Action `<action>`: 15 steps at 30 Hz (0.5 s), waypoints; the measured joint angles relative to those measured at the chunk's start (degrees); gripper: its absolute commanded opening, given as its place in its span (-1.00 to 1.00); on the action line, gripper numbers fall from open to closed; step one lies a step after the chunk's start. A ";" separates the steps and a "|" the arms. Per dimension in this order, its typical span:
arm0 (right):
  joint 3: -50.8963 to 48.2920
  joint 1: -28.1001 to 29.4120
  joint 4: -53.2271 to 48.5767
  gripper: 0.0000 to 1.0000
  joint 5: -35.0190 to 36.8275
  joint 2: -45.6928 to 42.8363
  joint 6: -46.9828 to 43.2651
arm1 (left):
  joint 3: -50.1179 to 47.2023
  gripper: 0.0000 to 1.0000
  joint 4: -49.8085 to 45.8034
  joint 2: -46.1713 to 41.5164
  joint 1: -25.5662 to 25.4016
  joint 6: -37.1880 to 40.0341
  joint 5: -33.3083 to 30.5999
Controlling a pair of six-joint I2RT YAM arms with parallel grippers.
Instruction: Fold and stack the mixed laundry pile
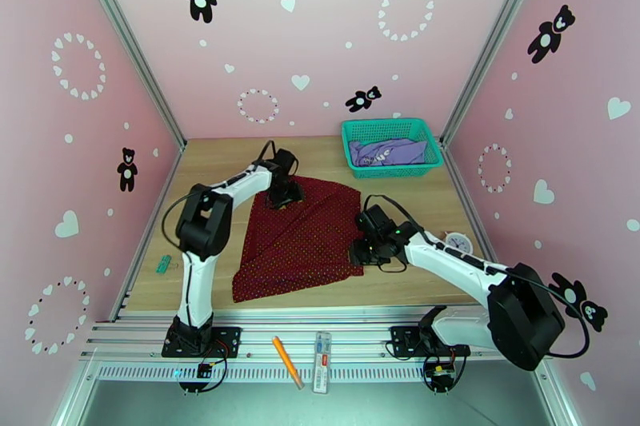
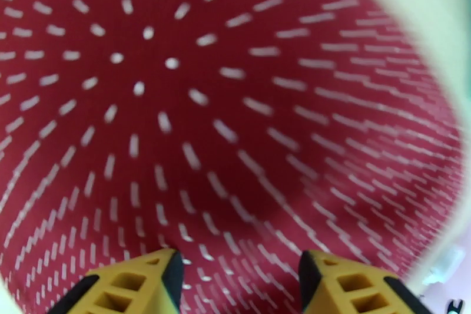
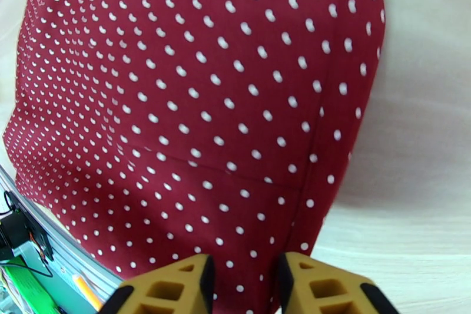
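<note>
Got the dark red cloth (image 1: 300, 240) lying flat on the surface (image 1: 216, 172), its right hem sitting inside the narrowed right gripper (image 3: 246, 286), can't tell if pinched. Left gripper (image 2: 241, 283) spread, hovering over the far edge.

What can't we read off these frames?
- Left wrist: motion blur smears the dark red cloth; left gripper contact unreadable.
- Right wrist: whether right gripper pinches the cloth edge; its own fingers hide the contact.
- Top: lavender T-shirt print too small, bunched in teal basket; wrists hide both jaws.
</note>
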 measured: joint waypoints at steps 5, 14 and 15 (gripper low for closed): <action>-0.48 0.02 0.72 -0.69 -1.07 2.19 0.52 | 8.96 0.17 -3.17 4.81 0.48 1.81 -5.16; 4.20 0.11 1.84 -0.54 -2.43 13.70 -0.66 | 20.46 0.15 -9.29 11.85 5.88 3.39 -7.89; 5.73 0.20 1.84 -0.49 -2.47 15.15 -1.07 | 21.79 0.15 -9.86 12.68 6.56 3.45 -7.87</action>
